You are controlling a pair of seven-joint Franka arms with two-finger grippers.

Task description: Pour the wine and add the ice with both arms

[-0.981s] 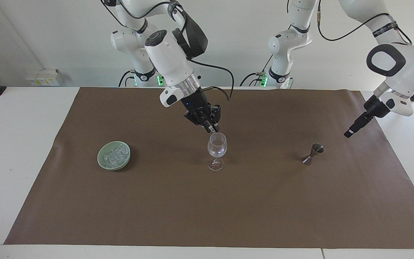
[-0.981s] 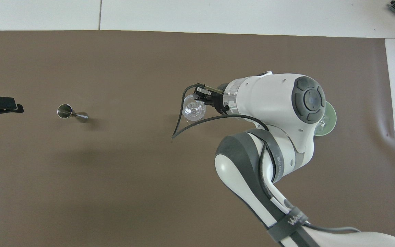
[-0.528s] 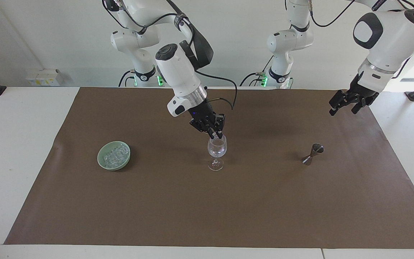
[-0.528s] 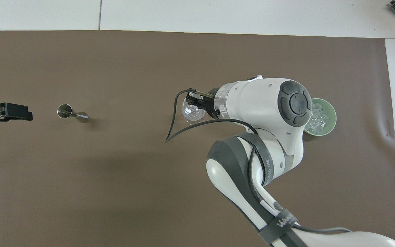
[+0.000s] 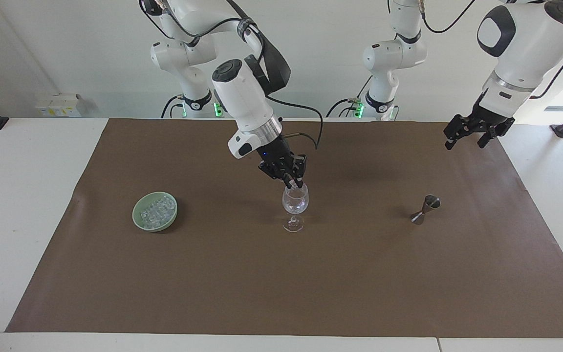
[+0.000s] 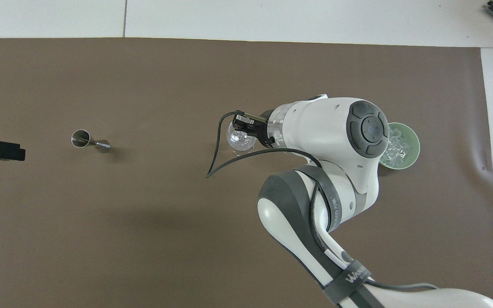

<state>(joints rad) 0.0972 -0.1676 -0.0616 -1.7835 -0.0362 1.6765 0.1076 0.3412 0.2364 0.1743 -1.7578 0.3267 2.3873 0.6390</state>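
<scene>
Ice (image 5: 295, 185) at right tool (image 5: 295, 184) barely discernible.

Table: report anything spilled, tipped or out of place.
Nothing spilled. The wine glass stands upright under the right gripper; ice sits in the green bowl. Only the jigger looks tilted, possibly a camera effect.
</scene>
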